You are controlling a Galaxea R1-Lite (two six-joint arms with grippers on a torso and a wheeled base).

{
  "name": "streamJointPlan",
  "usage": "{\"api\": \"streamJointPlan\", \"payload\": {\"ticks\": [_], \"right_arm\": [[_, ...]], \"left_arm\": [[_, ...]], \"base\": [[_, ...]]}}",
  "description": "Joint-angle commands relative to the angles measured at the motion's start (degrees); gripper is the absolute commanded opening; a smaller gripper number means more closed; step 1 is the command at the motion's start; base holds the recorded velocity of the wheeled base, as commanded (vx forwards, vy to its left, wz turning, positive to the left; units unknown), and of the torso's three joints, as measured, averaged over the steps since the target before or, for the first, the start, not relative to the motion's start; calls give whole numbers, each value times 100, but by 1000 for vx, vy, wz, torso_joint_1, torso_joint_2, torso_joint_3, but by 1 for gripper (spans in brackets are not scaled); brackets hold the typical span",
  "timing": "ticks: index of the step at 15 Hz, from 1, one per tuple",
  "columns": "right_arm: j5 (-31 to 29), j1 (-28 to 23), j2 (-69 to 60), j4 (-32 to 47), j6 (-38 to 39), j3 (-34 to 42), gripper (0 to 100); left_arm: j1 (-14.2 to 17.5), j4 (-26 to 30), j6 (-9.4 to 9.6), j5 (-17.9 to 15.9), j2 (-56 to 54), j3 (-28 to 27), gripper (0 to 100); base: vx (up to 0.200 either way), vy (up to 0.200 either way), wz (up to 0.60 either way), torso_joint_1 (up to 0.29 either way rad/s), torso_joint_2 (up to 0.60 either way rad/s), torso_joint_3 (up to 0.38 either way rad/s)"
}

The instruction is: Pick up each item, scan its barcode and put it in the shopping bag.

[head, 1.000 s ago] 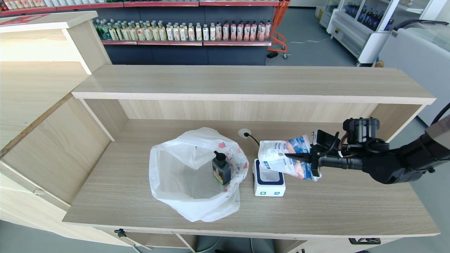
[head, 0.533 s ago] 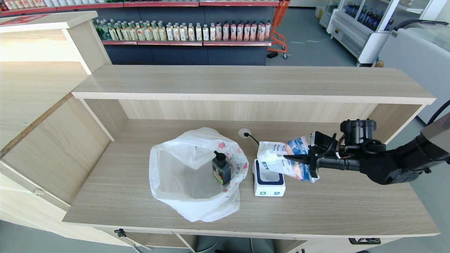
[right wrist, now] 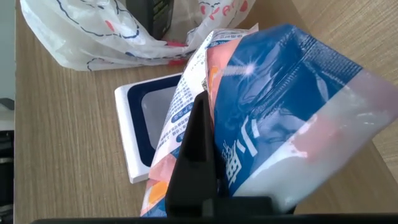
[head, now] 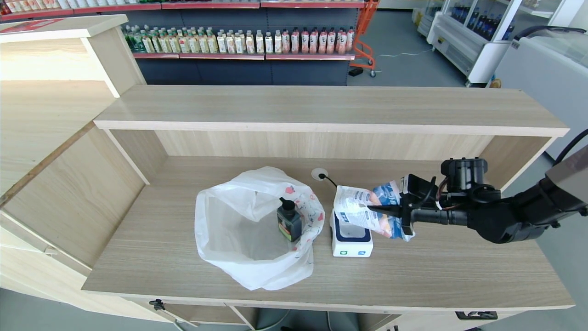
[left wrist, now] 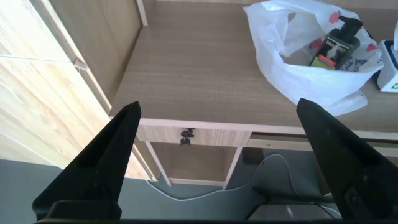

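Head: right gripper (head: 385,203) is clamped on the pouch (head: 360,208), which hangs over the scanner (head: 351,240) at its 1 o'clock corner. The scanner sits on the counter (head: 436,271), at 3 o'clock from the bag (head: 239,239). A bottle (head: 289,223) stands inside the bag.
Left wrist: left gripper (left wrist: 217,109) has its fingers wide apart, holding nothing, off the counter's near edge.
Right wrist: a finger (right wrist: 198,155) presses the pouch, scanner beneath.

Counter (head: 436,271): the shopping bag (head: 216,225) lies left of centre, with a bottle (head: 288,224) upright inside against its right wall. The scanner (head: 351,240) sits just right of the bag. The pouch (head: 360,209), in the right gripper (head: 382,210), overhangs the scanner's rear. The cable port (head: 319,174) lies behind the scanner.
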Motion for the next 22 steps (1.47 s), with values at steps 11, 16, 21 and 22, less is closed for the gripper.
{"api": "streamJointPlan", "payload": {"ticks": [11,16,21,22], "right_arm": [[-832,-47,-2078,57,3847,356,0],[-2106,-56,-3185,944,6132,927,0],[-2098,76,-3299,1401,7161,953,0],[-2089,287,-3299,1480,7389,918,0]], "left_arm": [[1,0,-19,4,-2,0,100],[1,0,-10,4,-2,0,100],[1,0,-1,-5,-2,0,100],[1,0,-10,4,-2,0,100]], "base": [[0,0,0,0,0,0],[0,120,0,-4,0,4],[0,160,0,9,0,1],[0,0,0,0,0,0]]}}
